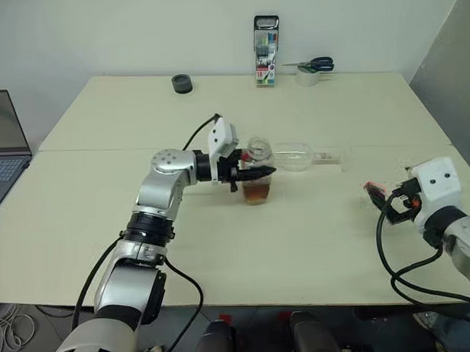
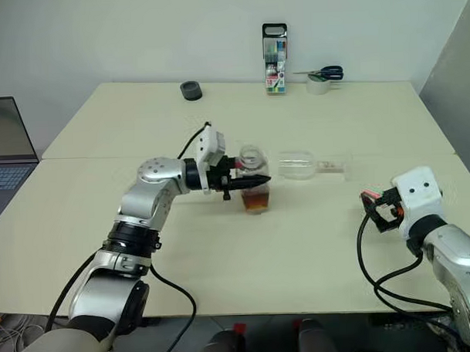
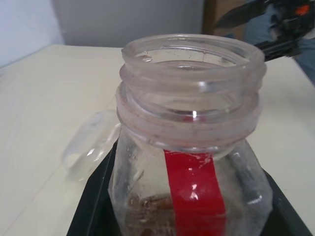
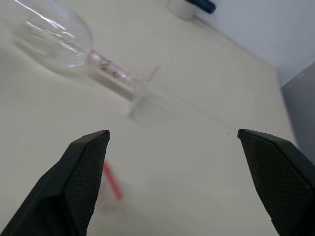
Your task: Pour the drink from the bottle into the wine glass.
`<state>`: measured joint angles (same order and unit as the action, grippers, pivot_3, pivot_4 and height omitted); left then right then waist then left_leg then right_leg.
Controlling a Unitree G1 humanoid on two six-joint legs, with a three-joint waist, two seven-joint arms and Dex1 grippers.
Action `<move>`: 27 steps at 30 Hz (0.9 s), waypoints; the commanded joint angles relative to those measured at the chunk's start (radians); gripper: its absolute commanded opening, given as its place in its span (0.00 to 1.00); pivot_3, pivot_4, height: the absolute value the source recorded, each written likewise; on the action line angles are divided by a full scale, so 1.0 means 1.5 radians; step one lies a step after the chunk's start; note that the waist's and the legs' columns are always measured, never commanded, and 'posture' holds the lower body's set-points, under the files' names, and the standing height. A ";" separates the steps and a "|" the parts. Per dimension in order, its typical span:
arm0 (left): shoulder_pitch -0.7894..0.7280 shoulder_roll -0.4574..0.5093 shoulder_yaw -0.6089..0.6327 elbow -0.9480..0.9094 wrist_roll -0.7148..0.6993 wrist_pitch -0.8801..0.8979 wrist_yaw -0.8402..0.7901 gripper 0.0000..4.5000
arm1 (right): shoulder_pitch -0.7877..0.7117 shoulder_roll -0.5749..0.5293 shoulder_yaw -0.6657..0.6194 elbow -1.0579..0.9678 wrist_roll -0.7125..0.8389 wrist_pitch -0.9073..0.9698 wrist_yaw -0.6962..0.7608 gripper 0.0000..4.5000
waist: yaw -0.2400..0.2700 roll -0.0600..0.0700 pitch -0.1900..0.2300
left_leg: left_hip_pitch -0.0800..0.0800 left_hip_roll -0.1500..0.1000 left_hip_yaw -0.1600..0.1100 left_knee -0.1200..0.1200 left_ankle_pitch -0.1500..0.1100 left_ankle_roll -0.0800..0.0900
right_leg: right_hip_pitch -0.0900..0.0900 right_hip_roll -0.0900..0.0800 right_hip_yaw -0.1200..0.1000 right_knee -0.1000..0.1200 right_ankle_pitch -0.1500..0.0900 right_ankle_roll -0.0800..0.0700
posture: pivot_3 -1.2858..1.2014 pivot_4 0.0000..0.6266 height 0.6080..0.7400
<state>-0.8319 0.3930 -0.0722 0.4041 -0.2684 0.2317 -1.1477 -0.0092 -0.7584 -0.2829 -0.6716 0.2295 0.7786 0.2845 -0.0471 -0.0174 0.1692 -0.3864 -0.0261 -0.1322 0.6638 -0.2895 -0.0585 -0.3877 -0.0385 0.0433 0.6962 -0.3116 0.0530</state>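
The bottle (image 1: 257, 175) stood upright near the middle of the cream table (image 1: 140, 117), uncapped, its wide threaded mouth open to the air; the drink (image 1: 257, 193), an amber-brown liquid, filled only its lower part. We saw the left gripper (image 1: 254, 174) clamped on the bottle's upper body, its black fingers reaching in level from the bottle's left; the left wrist view showed the red label strip (image 3: 194, 189) facing the camera between those fingers.

The wine glass (image 1: 300, 156) was not standing; it lay on its side just beyond and to the right of the bottle, bowl toward the bottle and close beside it, stem and round foot (image 1: 344, 158) pointing away toward the right edge; its long axis thus ran across the table, left to right. We could not tell whether bowl and bottle touched.

The right gripper (image 4: 174, 182) hung at the right side of the table, well apart from the glass, its fingers spread wide and holding nothing; the right wrist view placed the foot and stem ahead of the gap between them. A small clear item with a red mark (image 1: 372, 190) lay just beside this gripper; we could not say whether it was the cap.

We judged the free right arm the one to right the glass, which lay forward and to its left; pouring could not start before that.
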 commanded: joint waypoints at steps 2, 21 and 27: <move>-0.011 0.021 0.043 -0.004 -0.007 -0.006 0.043 0.39 | -0.008 0.019 -0.018 -0.004 0.072 0.072 0.051 1.00 | 0.001 0.000 0.000 | 0.000 0.000 0.000 0.000 0.000 0.000 | 0.000 0.000 0.000 0.000 0.000 0.000 | 0.52 0.24 1.00; -0.072 0.107 0.169 0.244 0.048 -0.074 0.353 0.39 | -0.297 0.169 0.268 0.045 0.152 -0.005 0.151 1.00 | -0.006 -0.001 0.000 | 0.001 0.000 -0.002 0.000 0.001 -0.002 | -0.001 -0.001 -0.001 0.000 0.000 0.000 | 0.52 0.24 1.00; -0.078 0.106 0.183 0.300 0.054 -0.109 0.410 0.39 | -0.400 0.221 0.359 0.143 0.094 -0.043 0.168 1.00 | -0.007 -0.001 0.000 | 0.001 0.000 -0.003 -0.001 0.002 -0.003 | -0.001 -0.001 -0.001 0.001 0.000 0.000 | 0.52 0.24 1.00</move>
<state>-0.9218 0.5378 0.1729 0.8620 -0.1891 0.1077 -0.5522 -0.5802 -0.4323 0.2434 -0.4668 0.3951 0.7484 0.5242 -0.0570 -0.0186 0.1697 -0.3855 -0.0258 -0.1365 0.6626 -0.2872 -0.0629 -0.3897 -0.0411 0.0413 0.6969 -0.3114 0.0528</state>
